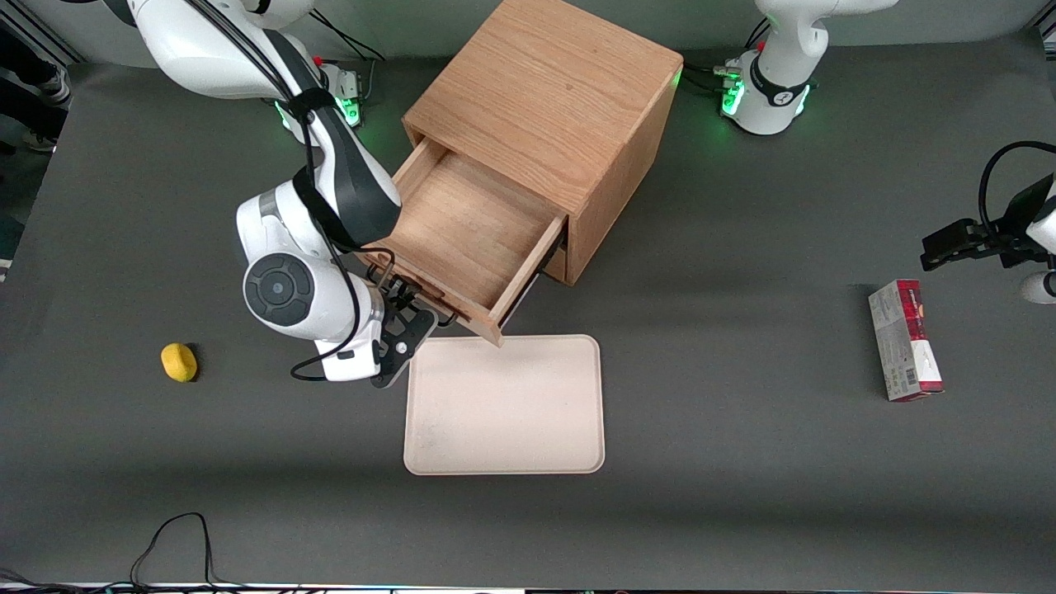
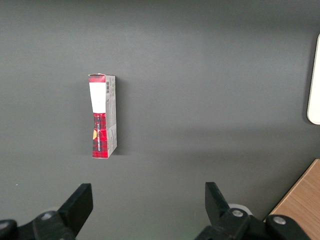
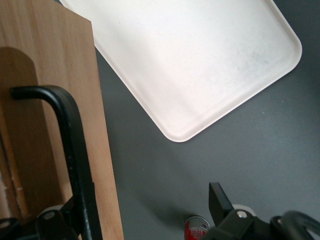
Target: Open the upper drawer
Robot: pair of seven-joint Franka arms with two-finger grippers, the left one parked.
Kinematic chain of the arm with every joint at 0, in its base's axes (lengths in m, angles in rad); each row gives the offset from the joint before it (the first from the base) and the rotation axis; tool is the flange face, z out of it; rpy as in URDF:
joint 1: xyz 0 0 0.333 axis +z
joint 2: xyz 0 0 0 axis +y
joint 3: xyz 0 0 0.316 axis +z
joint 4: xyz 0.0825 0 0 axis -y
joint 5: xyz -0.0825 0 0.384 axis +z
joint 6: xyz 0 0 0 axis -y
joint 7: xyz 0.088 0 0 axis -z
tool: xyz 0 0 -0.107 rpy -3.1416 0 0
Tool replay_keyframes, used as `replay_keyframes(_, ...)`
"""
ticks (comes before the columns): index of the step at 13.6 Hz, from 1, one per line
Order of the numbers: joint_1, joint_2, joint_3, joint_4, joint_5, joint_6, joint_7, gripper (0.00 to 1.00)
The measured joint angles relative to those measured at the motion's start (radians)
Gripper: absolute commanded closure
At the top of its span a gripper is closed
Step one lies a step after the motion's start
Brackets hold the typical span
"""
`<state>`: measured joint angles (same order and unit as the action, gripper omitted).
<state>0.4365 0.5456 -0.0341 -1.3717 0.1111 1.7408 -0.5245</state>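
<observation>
The wooden cube cabinet (image 1: 553,99) stands at the middle of the table. Its upper drawer (image 1: 462,223) is pulled well out, and its bare wooden floor shows. The drawer front (image 3: 50,100) carries a long dark bar handle (image 3: 75,150). My right gripper (image 1: 404,309) is in front of the drawer front, at handle height. In the right wrist view the gripper (image 3: 142,205) is open, its fingers (image 3: 217,197) wide apart. The handle runs close by one finger and is not clamped. The lower drawer is hidden under the open one.
A cream tray (image 1: 503,404) lies on the table just in front of the open drawer, nearer the front camera; it also shows in the right wrist view (image 3: 200,60). A red and white can (image 3: 197,227) stands under the gripper. A yellow lemon-like object (image 1: 179,362) lies toward the working arm's end. A red box (image 1: 905,340) lies toward the parked arm's end.
</observation>
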Motion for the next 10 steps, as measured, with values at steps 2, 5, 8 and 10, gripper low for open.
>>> replay_keyframes(2,-0.015,0.013,0.000,0.020,-0.004,-0.003,-0.004,0.00)
replay_keyframes(5,-0.035,0.018,0.000,0.029,-0.009,-0.012,-0.011,0.00)
replay_keyframes(8,-0.037,0.022,0.000,0.039,-0.011,-0.013,-0.011,0.00)
replay_keyframes(10,-0.036,0.023,0.000,0.043,-0.011,-0.014,-0.011,0.00)
